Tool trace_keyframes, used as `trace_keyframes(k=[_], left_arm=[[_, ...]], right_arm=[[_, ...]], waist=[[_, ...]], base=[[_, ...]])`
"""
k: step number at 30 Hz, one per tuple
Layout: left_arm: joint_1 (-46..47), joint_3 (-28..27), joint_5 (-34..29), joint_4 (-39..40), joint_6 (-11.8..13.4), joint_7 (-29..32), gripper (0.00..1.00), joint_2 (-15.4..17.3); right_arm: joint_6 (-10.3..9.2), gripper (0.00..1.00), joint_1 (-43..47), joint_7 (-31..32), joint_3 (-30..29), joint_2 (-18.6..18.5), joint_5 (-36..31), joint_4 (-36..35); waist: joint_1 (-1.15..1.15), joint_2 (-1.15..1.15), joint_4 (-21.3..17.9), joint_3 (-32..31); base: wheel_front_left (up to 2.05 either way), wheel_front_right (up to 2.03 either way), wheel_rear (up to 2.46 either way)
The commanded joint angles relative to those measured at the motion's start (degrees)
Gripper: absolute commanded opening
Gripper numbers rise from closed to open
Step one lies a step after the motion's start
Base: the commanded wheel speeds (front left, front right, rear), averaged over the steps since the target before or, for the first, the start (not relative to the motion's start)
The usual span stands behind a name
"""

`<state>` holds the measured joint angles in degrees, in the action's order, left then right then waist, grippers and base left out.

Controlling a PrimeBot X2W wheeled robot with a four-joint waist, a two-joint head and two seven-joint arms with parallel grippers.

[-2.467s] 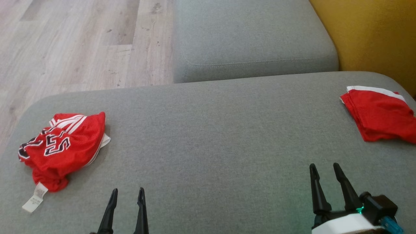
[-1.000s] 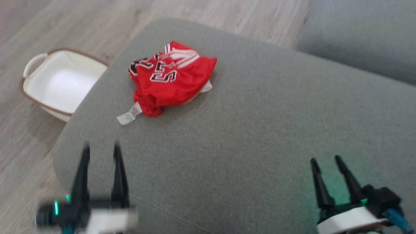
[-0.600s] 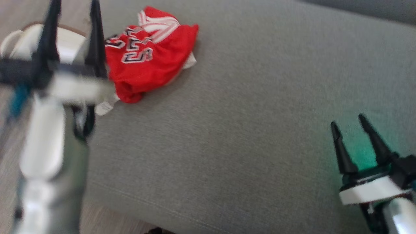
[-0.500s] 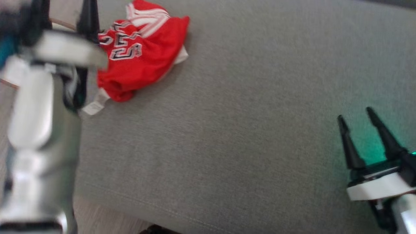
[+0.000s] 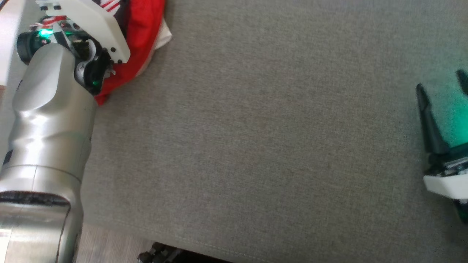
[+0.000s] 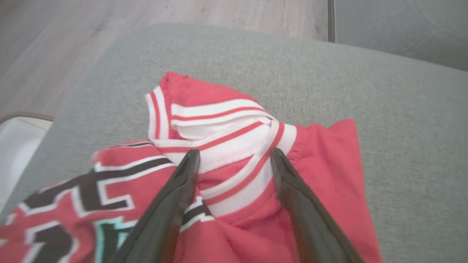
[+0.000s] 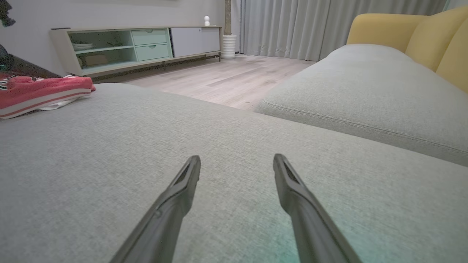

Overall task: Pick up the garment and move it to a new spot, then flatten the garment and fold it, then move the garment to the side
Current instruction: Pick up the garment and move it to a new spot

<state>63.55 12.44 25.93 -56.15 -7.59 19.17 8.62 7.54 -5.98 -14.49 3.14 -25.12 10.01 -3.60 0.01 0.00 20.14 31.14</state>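
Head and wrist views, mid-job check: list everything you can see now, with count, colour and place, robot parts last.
garment: one, red with white striped trim and black lettering, crumpled near the cushion's corner
seat cushions: two, grey, one under the garment, one beyond it
backrest: number of parts unclear, yellow, behind the far cushion
container: one, white with brown rim, beside the cushion
floor: pale wood, around the cushions
sideboard: one, pale green and white, by the wall
curtains: grey, far wall
left claw: one, dark, open over the garment's striped trim
right claw: one, dark, open over bare cushion
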Motion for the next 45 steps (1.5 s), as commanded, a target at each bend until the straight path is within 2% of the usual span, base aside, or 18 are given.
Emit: trace_keyframes(k=[1,6,7,8,15,20,23,29,35,40,45], left_arm=[[2.49,-0.36,0.96,-0.16,0.11,-0.29,1.0,2.91],[3.62,1.47,0.57,-5.92,0.11,-3.62,1.0,4.09],[3.68,2.06,0.55,-6.84,0.11,-3.82,0.52,4.01],[3.81,2.61,0.63,-7.51,0.11,-4.05,0.0,3.95],[6.16,5.89,1.83,-7.55,0.1,-11.13,0.0,5.73],[9.03,9.35,2.69,-4.59,0.1,-15.63,0.0,8.34],[10.12,11.82,3.92,-2.76,0.1,-16.07,0.0,9.76],[11.11,18.25,6.43,1.78,0.1,-13.73,0.0,12.17],[10.94,25.28,10.1,9.58,0.1,-11.24,0.0,13.59],[10.17,28.91,14.95,16.0,0.1,-9.84,0.0,12.7],[9.35,32.63,18.55,22.13,0.1,-9.13,0.0,10.97]], right_arm=[[-0.05,1.0,-0.05,-0.51,-0.02,-1.47,-0.24,-2.31],[-0.05,1.0,0.92,-0.51,-1.89,-1.54,-0.6,-3.79],[-0.05,1.0,1.24,-0.51,-2.17,-1.48,-0.71,-3.92],[-0.05,1.0,1.54,-0.51,-2.39,-1.42,-0.81,-4.01],[-0.05,1.0,1.43,-0.51,-2.16,0.56,-1.05,-3.44],[-0.05,1.0,-0.17,-0.51,-0.18,3.39,-0.31,-1.64],[-0.05,1.0,-1.1,-0.51,1.85,5.76,0.14,0.11],[-0.05,1.0,-1.67,-0.51,5.83,10.36,1.08,3.15],[-0.05,1.0,-0.63,-0.51,8.03,14.04,1.95,4.35],[-0.05,1.0,0.75,-0.51,9.4,15.38,2.21,4.66],[-0.05,1.0,1.8,-0.51,8.42,16.33,2.32,4.05]], waist=[[-0.01,0.0,-0.88,2.34],[-0.01,0.0,-1.55,4.13],[-0.01,0.0,-1.59,4.27],[-0.01,0.0,-1.61,4.36],[-0.01,0.0,-2.19,1.74],[-0.01,0.0,-3.95,-3.34],[-0.01,0.0,-5.86,-7.56],[-0.01,0.0,-11.64,-16.84],[-0.01,0.0,-18.78,-24.77],[-0.01,0.0,-24.59,-29.05],[-0.01,0.0,-28.85,-30.26]], base=[[0.0,0.0,0.0],[0.0,0.0,0.0],[0.0,0.0,0.0],[0.0,0.0,0.0],[0.0,0.0,0.0],[0.0,0.0,0.0],[0.0,0.0,0.0],[0.0,0.0,0.0],[0.0,0.0,0.0],[0.0,0.0,0.0],[0.0,0.0,0.0]])
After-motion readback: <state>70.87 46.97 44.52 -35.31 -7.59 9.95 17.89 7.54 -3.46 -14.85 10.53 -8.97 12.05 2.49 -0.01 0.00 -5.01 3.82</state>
